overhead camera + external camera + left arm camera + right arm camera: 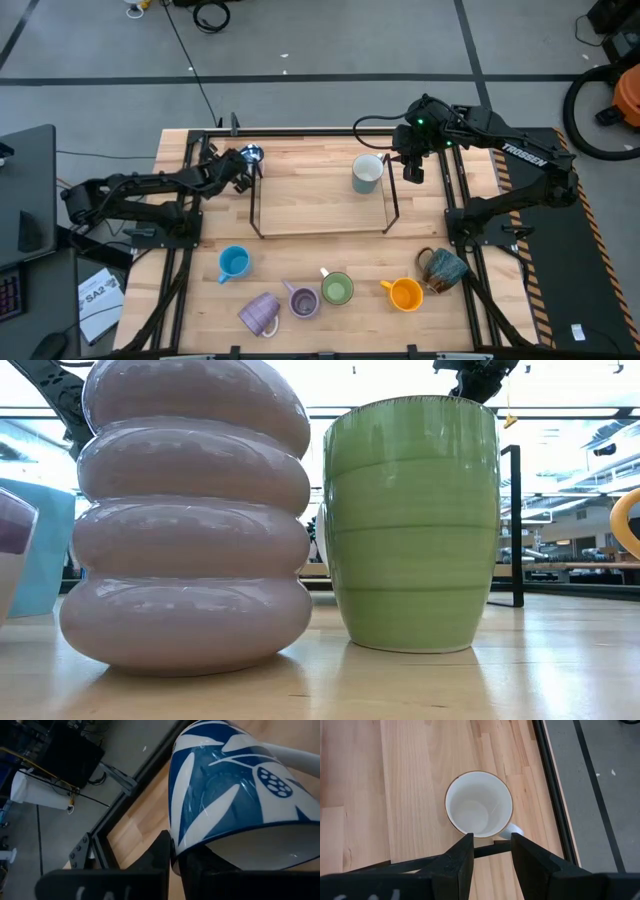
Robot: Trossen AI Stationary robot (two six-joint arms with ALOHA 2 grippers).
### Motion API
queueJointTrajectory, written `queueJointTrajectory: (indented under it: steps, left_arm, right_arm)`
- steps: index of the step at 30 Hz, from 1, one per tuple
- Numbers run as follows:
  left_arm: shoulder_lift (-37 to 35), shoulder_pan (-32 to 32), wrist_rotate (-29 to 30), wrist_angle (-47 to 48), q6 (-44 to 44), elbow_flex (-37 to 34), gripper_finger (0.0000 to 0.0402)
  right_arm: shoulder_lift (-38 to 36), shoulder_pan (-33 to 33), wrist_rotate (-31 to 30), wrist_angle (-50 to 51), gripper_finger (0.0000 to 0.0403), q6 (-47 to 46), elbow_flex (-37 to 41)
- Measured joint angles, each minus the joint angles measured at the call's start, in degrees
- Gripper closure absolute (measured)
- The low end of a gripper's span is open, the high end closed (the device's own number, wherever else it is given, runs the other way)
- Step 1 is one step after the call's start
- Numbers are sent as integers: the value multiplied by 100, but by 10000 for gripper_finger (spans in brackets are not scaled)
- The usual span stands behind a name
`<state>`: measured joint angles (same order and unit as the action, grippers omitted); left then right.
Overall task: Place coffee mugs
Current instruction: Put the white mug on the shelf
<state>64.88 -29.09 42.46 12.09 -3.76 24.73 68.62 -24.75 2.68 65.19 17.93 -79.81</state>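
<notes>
The left gripper (246,166) is clamped on the rim of the white mug with blue pattern (235,790) at the rack's (255,212) left rear corner. This looks like the pickup step; next comes lifting it clear. The right gripper (491,851) hovers part-open, empty, above the pale teal mug (367,173).

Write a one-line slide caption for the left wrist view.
Left gripper shut on the rim of the white mug with blue pattern, above the wooden table.
</notes>
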Motion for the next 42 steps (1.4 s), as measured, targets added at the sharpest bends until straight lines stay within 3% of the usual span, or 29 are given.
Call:
queueJointTrajectory:
  steps: [9, 18, 29, 35, 42]
  left_arm:
    - [0, -22, 109, 136, 114, 371, 377]
    - [0, -489, 188, 241, 20, 1003, 377]
    - [0, -785, -386, 248, -747, 2461, 377]
    - [-2, -485, -1190, 794, -674, 3483, 377]
    - [-2, 320, -1492, 1461, -384, 4361, 377]
  right_arm:
    - [0, -2, 0, 0, 267, 0, 0]
    - [0, -1, 0, 0, 267, 0, 0]
    - [0, 0, 0, 2, 267, 0, 0]
    - [0, -1, 0, 0, 267, 0, 0]
    - [0, 0, 0, 0, 267, 0, 0]
